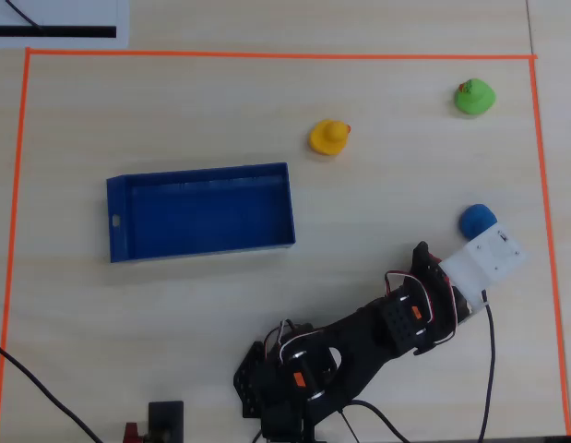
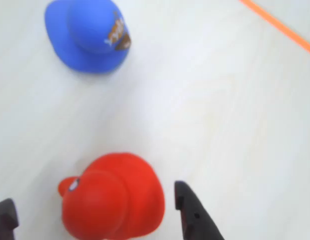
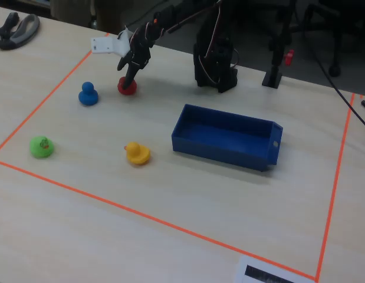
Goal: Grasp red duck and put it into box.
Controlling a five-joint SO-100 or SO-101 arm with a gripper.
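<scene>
- The gripper [image 2: 94,212] is lowered to the table with its jaws spread apart, one dark finger [image 2: 195,215] on each side of the red duck [image 2: 112,197]; in the wrist view a small gap shows between the right-hand finger and the duck, so no grip is confirmed.
- The red duck sits upright on the table [image 3: 188,194], under the gripper in the fixed view [image 3: 127,87].
- The blue duck [image 2: 89,32] stands near the red one, apart from it.
- The yellow duck [image 1: 329,137] and green duck [image 1: 474,96] stand further off, well apart from each other.
- The box [image 1: 114,245], a shallow blue tray, lies well apart from the red duck in the overhead view.
- Orange tape [image 1: 267,54] borders the work area.
</scene>
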